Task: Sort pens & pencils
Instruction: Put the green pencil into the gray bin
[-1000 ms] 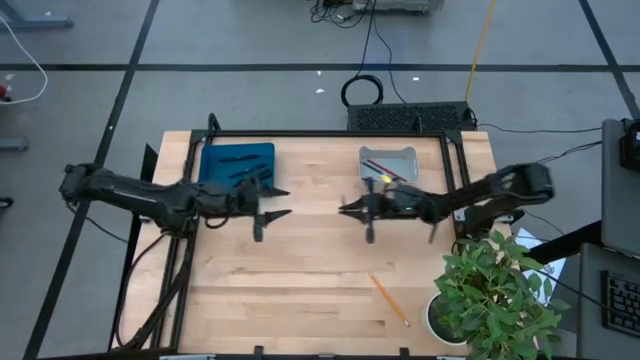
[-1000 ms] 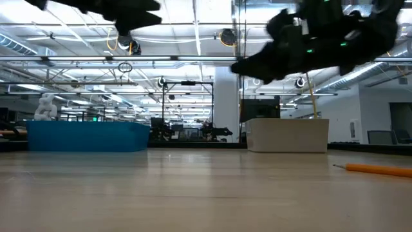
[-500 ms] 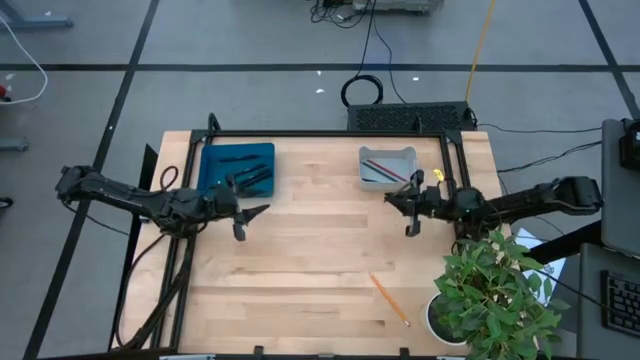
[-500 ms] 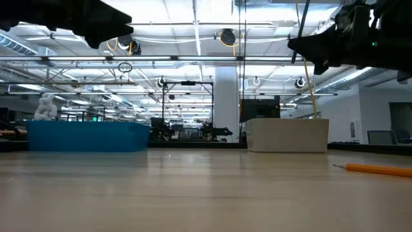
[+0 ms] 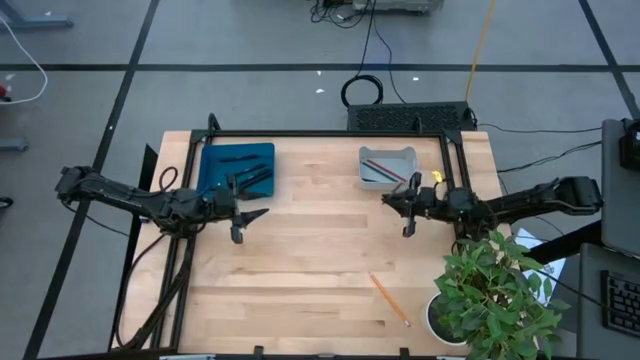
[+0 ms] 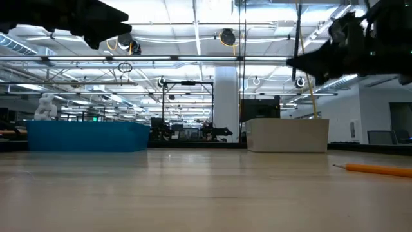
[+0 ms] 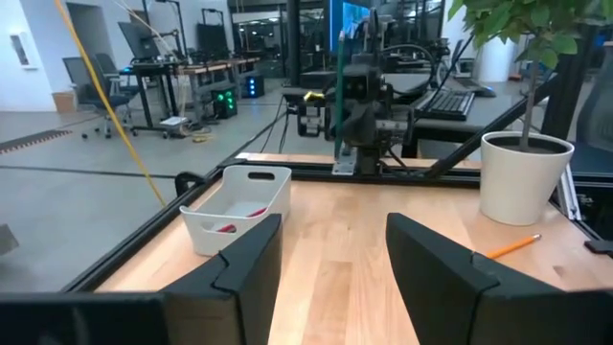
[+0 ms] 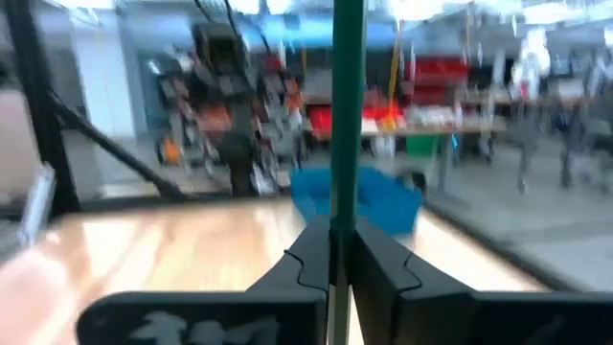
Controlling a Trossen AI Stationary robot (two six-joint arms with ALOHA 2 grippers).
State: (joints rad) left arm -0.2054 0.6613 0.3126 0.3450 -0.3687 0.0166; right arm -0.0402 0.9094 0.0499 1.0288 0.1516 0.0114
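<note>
The right gripper [image 5: 404,213] is hovering over the right half of the pale wooden worktop [image 5: 320,270], just in front of the white rectangular plastic bin [image 5: 388,166], and its fingers are pinching tight on a slim dark green pencil [image 8: 346,105] that is standing upright between them. In the low view that same stick is rising vertically above the gripper [image 6: 302,61], well clear of the wood.

Over on the left, the left gripper [image 5: 247,213] is hanging above the worktop just in front of the blue rectangular plastic tray [image 5: 238,166], fingers [image 7: 251,264] about half open with nothing between them.

Black pens [image 5: 242,172] are lying inside the blue tray near the back left corner of the worktop. In the white bin toward the back right, a red pencil [image 5: 377,165] is lying diagonally alongside a darker stick.

One orange pencil [image 5: 389,299] is lying flat and alone on the wood near the front right, angled toward the front edge, close to the leafy green plant in its white pot [image 5: 492,300] at the front right corner.
</note>
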